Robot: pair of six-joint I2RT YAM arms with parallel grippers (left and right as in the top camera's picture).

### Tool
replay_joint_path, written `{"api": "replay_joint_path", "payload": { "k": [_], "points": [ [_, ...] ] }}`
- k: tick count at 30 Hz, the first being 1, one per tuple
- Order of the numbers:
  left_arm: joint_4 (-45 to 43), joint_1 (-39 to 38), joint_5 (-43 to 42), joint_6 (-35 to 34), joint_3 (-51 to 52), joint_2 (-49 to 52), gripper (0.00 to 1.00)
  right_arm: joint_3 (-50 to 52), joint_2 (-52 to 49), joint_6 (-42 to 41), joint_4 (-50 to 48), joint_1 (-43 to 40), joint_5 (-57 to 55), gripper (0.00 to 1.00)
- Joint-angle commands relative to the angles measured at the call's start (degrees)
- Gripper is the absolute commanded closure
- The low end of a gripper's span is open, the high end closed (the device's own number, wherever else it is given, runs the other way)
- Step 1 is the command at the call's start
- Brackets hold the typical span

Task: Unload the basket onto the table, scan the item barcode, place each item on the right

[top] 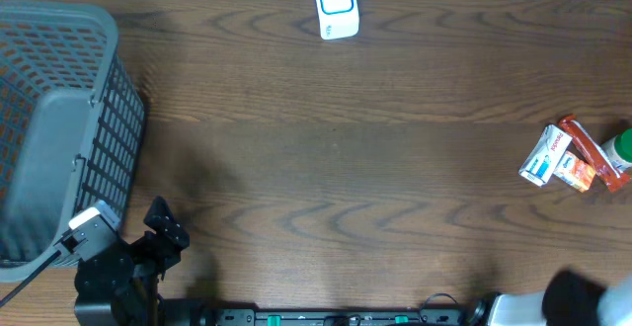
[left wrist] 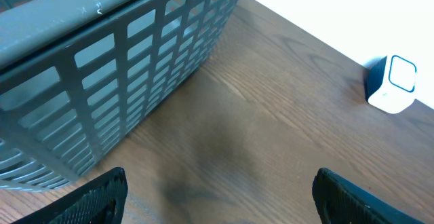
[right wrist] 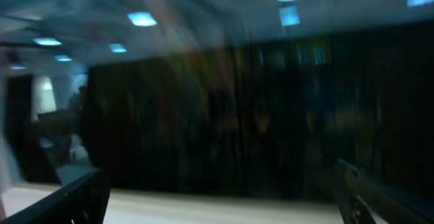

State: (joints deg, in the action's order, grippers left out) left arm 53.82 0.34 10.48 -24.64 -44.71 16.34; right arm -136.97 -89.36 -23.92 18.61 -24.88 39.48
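The left gripper (left wrist: 224,203) is hovering beside the grey basket (top: 59,119), jaws hanging wide open on nothing. The right gripper (right wrist: 224,200) is pointing off the bench (top: 316,168), jaws spread wide too. The item boxes (top: 558,158) are lying at the bench's right edge, well apart from the white scanner (top: 336,6).

Nothing legible anywhere. Print on the white-and-blue box (top: 540,161) and the orange packet (top: 577,174), right edge of the overhead frame, too small to read. On the white scanner (top: 337,5) at top centre, only a blue rounded-square outline, also visible in the left wrist view (left wrist: 392,83).
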Motion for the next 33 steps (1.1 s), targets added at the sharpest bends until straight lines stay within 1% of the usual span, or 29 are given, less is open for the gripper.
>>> {"api": "replay_joint_path", "payload": {
  "k": [1,2,6,8,9,11,12,14,15,18,23,25,29,31,33],
  "points": [
    [0.17,0.28,0.33,-0.33,-0.28,-0.24,0.12,0.79,4.20,1.38,3.06,-0.17,3.04,0.01],
    [0.15,0.28,0.31,-0.33,-0.28,-0.24,0.12,0.79,5.86,3.50,5.35,-0.20,3.26,0.01],
    [0.17,0.28,0.31,-0.33,-0.28,-0.24,0.12,1.60,12.46,12.87,19.71,0.28,2.25,0.01],
    [0.17,0.28,0.31,-0.33,-0.28,-0.24,0.12,4.35,16.35,15.54,23.08,1.05,-0.39,0.01],
    [0.17,0.28,0.31,-0.33,-0.28,-0.24,0.12,8.94,20.57,18.10,24.02,2.69,-3.48,0.01],
    [0.17,0.28,0.31,-0.33,-0.28,-0.24,0.12,14.80,25.18,22.10,24.65,4.98,-6.97,0.01],
    [0.17,0.28,0.33,-0.33,-0.28,-0.24,0.12,19.58,28.72,24.00,24.70,6.78,-9.57,0.01],
    [0.17,0.28,0.31,-0.33,-0.28,-0.24,0.12,27.82,34.53,24.48,23.39,9.64,-13.77,0.01],
    [0.15,0.28,0.33,-0.33,-0.28,-0.24,0.12,35.01,39.76,24.44,20.74,11.47,-16.17,0.01],
    [0.17,0.28,0.31,-0.33,-0.28,-0.24,0.12,48.11,50.12,24.22,13.22,12.79,-15.91,0.01],
    [0.17,0.28,0.31,-0.33,-0.28,-0.24,0.12,63.04,64.52,24.22,2.27,12.66,-16.15,0.01],
    [0.15,0.28,0.33,-0.33,-0.28,-0.24,0.12,65.61,68.61,24.20,0.39,12.81,-17.05,0.01],
    [0.17,0.28,0.33,-0.33,-0.28,-0.24,0.12,66.20,73.88,24.28,0.24,17.88,-18.71,0.01],
    [0.17,0.28,0.33,-0.33,-0.28,-0.24,0.12,66.20,75.41,25.44,0.28,19.37,-20.22,0.01],
    [0.17,0.28,0.33,-0.33,-0.28,-0.24,0.12,66.20,77.37,27.52,0.90,20.81,-24.33,0.01]
  ]
}}
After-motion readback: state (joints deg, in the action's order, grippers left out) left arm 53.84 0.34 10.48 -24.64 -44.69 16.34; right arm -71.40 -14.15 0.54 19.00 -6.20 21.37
